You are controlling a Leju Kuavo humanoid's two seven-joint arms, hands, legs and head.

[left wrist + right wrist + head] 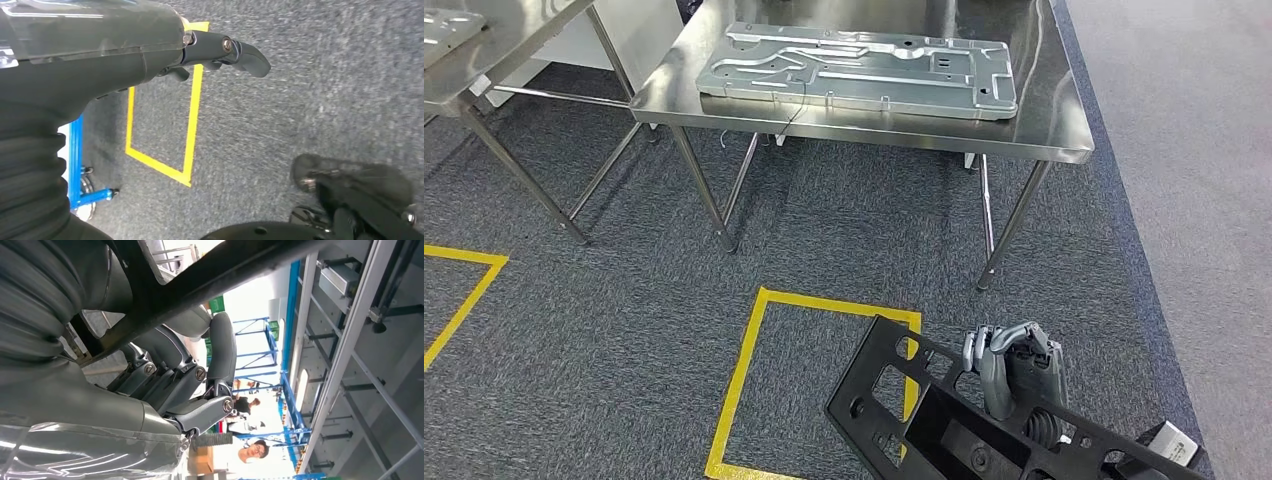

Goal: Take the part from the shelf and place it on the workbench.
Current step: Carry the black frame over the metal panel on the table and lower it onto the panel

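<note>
A grey carpeted floor marked with yellow tape squares spreads beneath a stainless-steel desk, seen from the robot's head camera. On the desk lies a large stamped sheet-metal panel, flat and near the front edge. A second steel desk stands to the left, well apart, with another metal piece at its corner. Low in the foreground, the black plastic frame part, pierced with rectangular cut-outs and round holes, is carried tilted above the floor, short of the desk. The right hand grips it, fingers curled over its upper edge. In the left wrist view, the left hand hangs over the carpet holding nothing, its fingers loosely extended. People stand in the bright background of the right wrist view.
</note>
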